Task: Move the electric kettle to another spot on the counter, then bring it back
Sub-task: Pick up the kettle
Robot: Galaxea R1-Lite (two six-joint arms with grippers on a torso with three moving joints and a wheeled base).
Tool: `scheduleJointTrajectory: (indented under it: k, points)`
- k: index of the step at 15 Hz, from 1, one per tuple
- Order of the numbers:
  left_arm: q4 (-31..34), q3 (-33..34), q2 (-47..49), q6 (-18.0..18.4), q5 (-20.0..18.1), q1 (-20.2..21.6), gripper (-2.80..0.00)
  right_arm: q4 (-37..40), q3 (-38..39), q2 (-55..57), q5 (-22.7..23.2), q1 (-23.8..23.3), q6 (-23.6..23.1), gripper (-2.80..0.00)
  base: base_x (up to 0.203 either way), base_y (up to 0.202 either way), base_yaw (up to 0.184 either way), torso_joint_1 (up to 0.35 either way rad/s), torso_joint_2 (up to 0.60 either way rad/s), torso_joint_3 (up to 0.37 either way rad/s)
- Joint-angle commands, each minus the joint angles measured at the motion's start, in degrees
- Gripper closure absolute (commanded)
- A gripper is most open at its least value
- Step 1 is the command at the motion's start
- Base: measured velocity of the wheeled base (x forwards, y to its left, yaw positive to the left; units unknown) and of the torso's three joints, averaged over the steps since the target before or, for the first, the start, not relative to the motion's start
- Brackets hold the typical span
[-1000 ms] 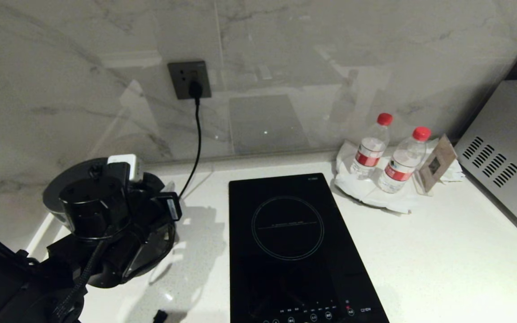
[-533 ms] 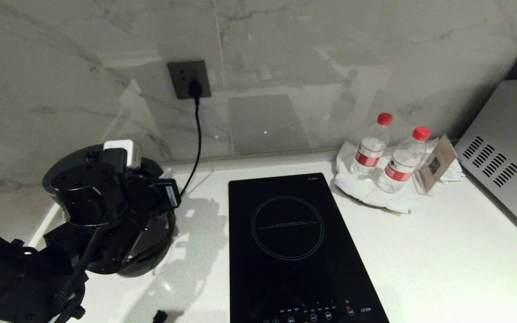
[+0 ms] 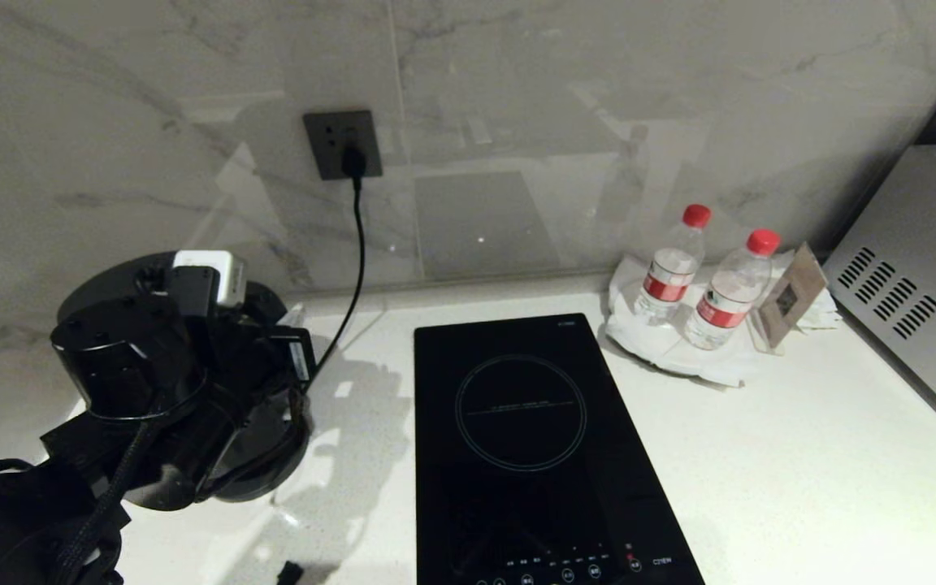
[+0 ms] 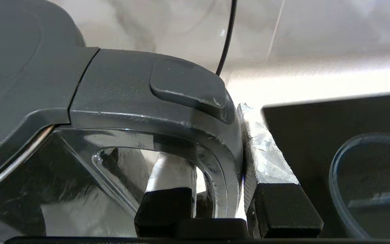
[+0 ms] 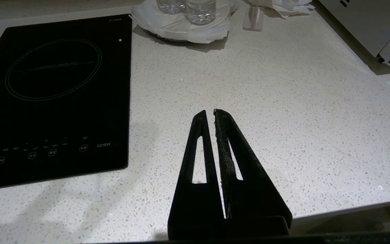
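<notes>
Left gripper (image 4: 215, 189) clamps the kettle (image 4: 29, 67) handle (image 4: 141, 101); right gripper (image 5: 214, 113) closed over speckled counter (image 5: 283, 118), marble wall (image 3: 517, 122) behind.

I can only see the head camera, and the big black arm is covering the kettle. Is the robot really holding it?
Observer: Yes. The left wrist view shows the left gripper shut on the handle of the electric kettle, with one finger inside the handle's loop and one outside.
Operator: Where's the other arm? I can't see it!
Observer: The right gripper hangs shut and empty above the counter, beside the cooktop and near the counter's front edge.
</notes>
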Motion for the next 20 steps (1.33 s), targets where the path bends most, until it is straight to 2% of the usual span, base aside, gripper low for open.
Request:
scheduleJointTrajectory:
  k: [1, 5, 15, 20]
  points:
    - [1.30, 1.50, -3.25, 0.08, 0.19, -0.03, 0.00, 0.02, 0.00, 0.00, 0.00, 0.00, 0.02, 0.00, 0.000, 0.000, 0.000, 0.000, 0.00, 0.000]
    - [5.68, 4.55, -8.52, 0.35, -0.27, -0.16, 0.00, 0.02, 0.00, 0.01, 0.00, 0.00, 0.03, 0.00, 0.000, 0.000, 0.000, 0.000, 0.00, 0.000]
    - [8.69, 7.01, -14.49, 0.18, -0.37, -0.07, 0.00, 0.02, 0.00, 0.00, 0.00, 0.00, -0.03, 0.00, 0.000, 0.000, 0.000, 0.000, 0.00, 0.000]
    - [8.69, 7.36, -15.28, 0.09, -0.81, -2.62, 0.00, 0.02, 0.00, 0.00, 0.00, 0.00, 0.03, 0.00, 0.000, 0.000, 0.000, 0.000, 0.00, 0.000]
